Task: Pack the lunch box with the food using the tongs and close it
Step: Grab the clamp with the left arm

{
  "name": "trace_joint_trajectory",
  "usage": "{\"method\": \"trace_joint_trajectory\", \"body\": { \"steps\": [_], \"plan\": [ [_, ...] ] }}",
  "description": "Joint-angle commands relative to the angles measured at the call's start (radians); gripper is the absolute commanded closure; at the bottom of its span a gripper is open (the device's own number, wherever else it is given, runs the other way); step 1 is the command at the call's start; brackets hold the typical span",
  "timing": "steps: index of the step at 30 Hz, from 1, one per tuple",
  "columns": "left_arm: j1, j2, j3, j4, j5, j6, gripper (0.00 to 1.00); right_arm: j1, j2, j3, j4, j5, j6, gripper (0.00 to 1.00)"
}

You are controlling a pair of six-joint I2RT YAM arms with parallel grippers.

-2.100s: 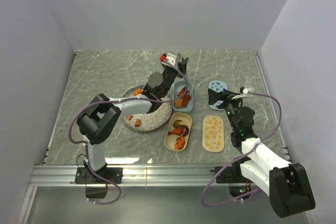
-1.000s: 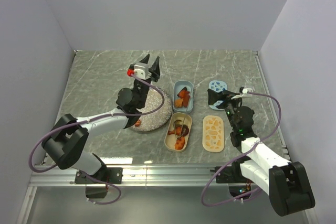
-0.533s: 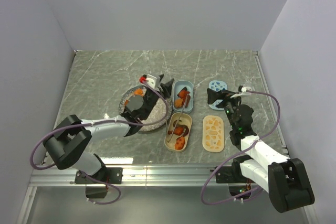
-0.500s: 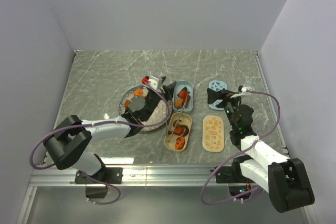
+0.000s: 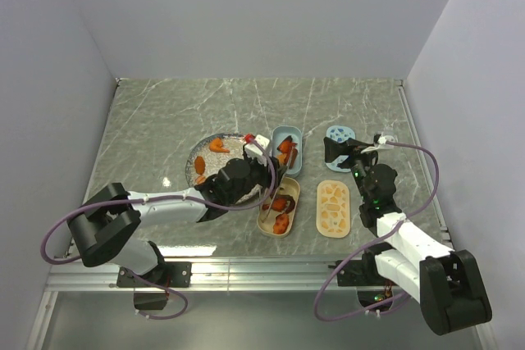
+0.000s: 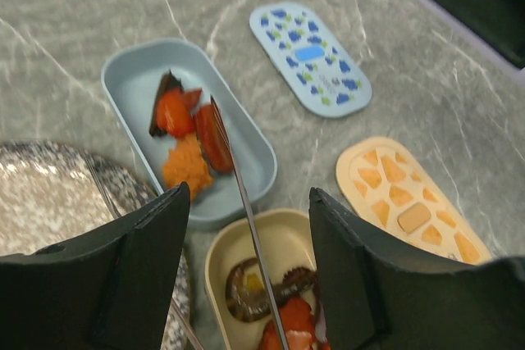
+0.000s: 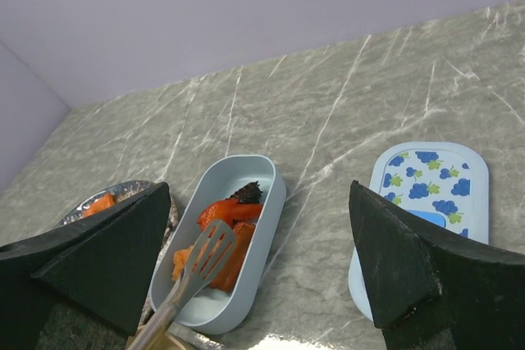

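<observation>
Packing looks to be the step in hand. In the top view, a few pieces of the food lie on the speckled plate. More sit in the blue tub and the beige tub. The blue lid and the beige lid rest on the bench to the right of the tubs, so neither tub is closed. The left pincer hangs between plate and tubs, over the beige tub's far end. The right pincer hovers near the blue lid. In the left wrist view, that pincer's fingers stand spread. The tongs show as a thin strip between them, touching neither as far as can be told. Their head lies in the blue tub against the red and orange pieces, and their handle runs back over the beige tub. In the right wrist view, the right pincer's fingers are wide apart with nothing between them. The tongs' slotted head rests on the food in the blue tub ahead, well apart from them. The next move probably calls for the left pincer to close on the tongs' handle and carry them to the plate's pieces, and the lids come later.
</observation>
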Motion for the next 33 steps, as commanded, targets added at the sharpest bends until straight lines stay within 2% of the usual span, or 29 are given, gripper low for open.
{"method": "trace_joint_trajectory", "body": {
  "steps": [1,6,7,9,14,20,26,33],
  "plan": [
    [-0.009,0.0,0.005,-0.068,0.05,-0.087,0.34,0.006,-0.022,0.026,0.033,-0.002,-0.007,0.04],
    [-0.012,0.039,-0.009,-0.101,0.05,-0.158,0.31,0.007,-0.027,0.026,0.032,0.0,-0.007,0.04],
    [-0.012,0.043,-0.014,-0.101,0.051,-0.167,0.17,0.006,-0.027,0.026,0.032,0.0,-0.007,0.04],
    [-0.015,0.058,-0.015,-0.107,0.048,-0.187,0.01,0.007,-0.027,0.026,0.032,0.0,-0.007,0.04],
    [-0.036,0.042,-0.045,-0.075,-0.036,-0.189,0.01,0.006,-0.03,0.026,0.032,0.001,-0.007,0.04],
    [-0.088,0.028,-0.032,-0.148,-0.283,-0.184,0.01,0.006,-0.022,0.028,0.032,0.0,-0.009,0.04],
    [-0.092,0.089,0.015,-0.214,-0.335,-0.193,0.01,0.006,-0.028,0.026,0.03,0.001,-0.009,0.04],
    [-0.092,0.108,0.024,-0.188,-0.263,-0.189,0.0,0.007,-0.025,0.028,0.03,0.001,-0.009,0.04]
  ]
}}
